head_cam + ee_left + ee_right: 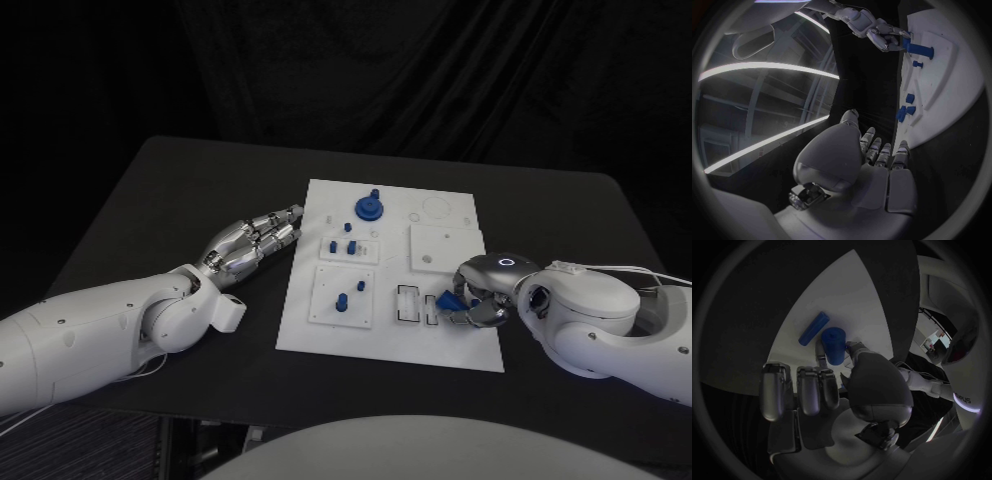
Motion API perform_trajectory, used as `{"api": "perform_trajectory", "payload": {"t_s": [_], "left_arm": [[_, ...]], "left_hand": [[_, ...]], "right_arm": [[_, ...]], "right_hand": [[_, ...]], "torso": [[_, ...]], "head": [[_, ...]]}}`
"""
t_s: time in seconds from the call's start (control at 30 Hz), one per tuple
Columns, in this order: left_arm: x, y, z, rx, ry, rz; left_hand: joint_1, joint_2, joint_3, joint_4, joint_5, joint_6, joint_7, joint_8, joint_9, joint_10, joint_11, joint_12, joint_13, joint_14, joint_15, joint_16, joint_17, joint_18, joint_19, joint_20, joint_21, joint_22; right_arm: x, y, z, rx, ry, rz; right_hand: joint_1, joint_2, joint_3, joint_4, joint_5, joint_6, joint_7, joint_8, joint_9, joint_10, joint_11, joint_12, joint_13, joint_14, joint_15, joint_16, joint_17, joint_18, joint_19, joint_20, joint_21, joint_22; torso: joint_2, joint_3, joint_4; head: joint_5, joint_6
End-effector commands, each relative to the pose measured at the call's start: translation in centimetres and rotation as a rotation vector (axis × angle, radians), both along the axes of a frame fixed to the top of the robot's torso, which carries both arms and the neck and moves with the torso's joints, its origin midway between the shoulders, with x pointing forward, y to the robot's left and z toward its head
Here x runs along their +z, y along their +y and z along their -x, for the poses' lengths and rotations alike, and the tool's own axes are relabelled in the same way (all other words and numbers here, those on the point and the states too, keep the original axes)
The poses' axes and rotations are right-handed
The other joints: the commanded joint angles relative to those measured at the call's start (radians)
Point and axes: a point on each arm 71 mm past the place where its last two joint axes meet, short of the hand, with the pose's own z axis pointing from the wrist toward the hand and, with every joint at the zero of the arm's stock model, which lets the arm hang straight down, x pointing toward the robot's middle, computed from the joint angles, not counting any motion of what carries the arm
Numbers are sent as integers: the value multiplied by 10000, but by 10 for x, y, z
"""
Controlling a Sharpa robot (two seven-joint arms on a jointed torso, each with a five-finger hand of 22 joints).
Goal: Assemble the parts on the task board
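The white task board (440,345) lies in the middle of the table. My right hand (483,300) is over the board's near right part and pinches a short blue cylinder (834,345) between thumb and finger; the cylinder (453,299) sits beside the rectangular slots. Close to it a second blue peg (812,328) lies flat on the board. My left hand (260,242) hovers above the table at the board's left edge, fingers stretched out, holding nothing. From behind the left hand (873,160), the right hand (873,30) is seen far off with its blue cylinder (918,49).
A blue round part with a stem (369,207) stands at the board's far middle. Small blue pegs (343,245) stand in the left middle plate, and others (342,302) in the near left plate. Black table (173,200) surrounds the board.
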Motion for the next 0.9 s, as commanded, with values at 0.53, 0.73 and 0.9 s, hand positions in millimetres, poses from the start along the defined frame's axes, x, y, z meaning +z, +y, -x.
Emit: {"api": "perform_trajectory", "payload": {"t_s": [0.53, 0.73, 0.9], "left_arm": [[-1, 0, 2, -112, 83, 134], [-1, -1, 2, -97, 86, 111], [-1, -3, 2, -109, 83, 117]], "left_hand": [[143, 11, 76, -19, 32, -51, 52, 20, -4, 15, 131, 51, 18, 13, 116, -68, -11, 114, -11, 74, 20, 14], [143, 11, 76, -19, 32, -51, 52, 20, -4, 15, 131, 51, 18, 13, 116, -68, -11, 114, -11, 74, 20, 14], [148, 16, 82, -24, 33, -55, 55, 18, -4, 20, 135, 56, 19, 13, 121, -68, -11, 114, -8, 80, 22, 20]], "right_arm": [[3, -10, 8, -1798, 931, -3023], [15, -12, 6, -2684, 1563, -4196], [17, -9, 7, -3190, 2383, -4731]], "right_hand": [[-7, 192, 1020, -756, 1211, 161, -234, 649, 598, 1043, -118, 27, 2631, 903, -106, 57, 1937, -106, 662, -38, 110, 2363], [-187, 261, 1074, -660, 1188, 145, -248, 707, 689, 1043, -134, 27, 2631, 897, -122, 42, 1899, -93, 641, -57, 67, 2346], [-330, 314, 1101, -573, 1098, 53, -232, 707, 743, 1043, -123, 27, 2631, 882, -119, 11, 1826, -71, 603, -61, -11, 2317]], "torso": [[3, 2, -3], [8, 8, -5], [-2, -2, 4]], "head": [[80, -1], [76, -1], [81, -1]]}}
